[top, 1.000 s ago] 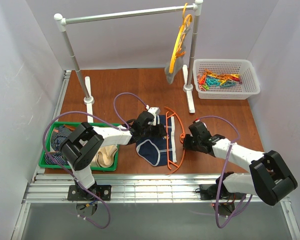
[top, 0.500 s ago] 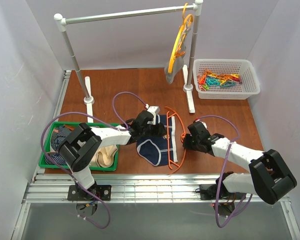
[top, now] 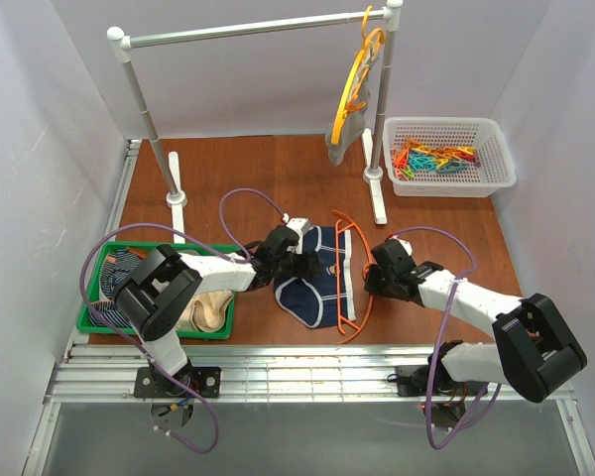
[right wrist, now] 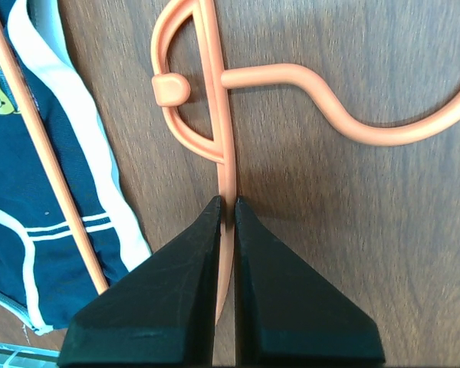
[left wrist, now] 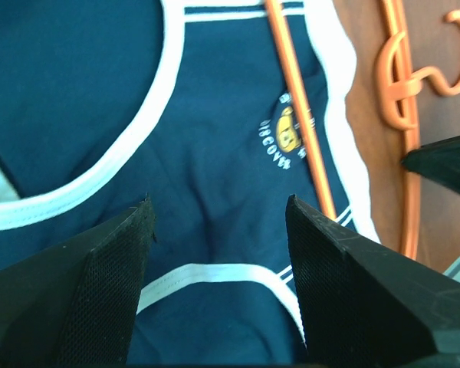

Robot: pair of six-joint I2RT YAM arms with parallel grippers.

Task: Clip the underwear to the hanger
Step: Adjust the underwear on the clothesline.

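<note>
One basket (top: 441, 122) beyond the hanger (right wrist: 221, 130) holds many clips (top: 434, 159); the left hand (left wrist: 218, 204) is apart, the right hand (right wrist: 228, 201) clamps the hanger.

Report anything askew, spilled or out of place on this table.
Nothing is spilled or broken. The underwear sits off-centre under the hanger: only one thin bar crosses it, near its edge, and no clip is on it. The right end effector is shut on the hanger; the left end effector hovers open over the underwear.
</note>
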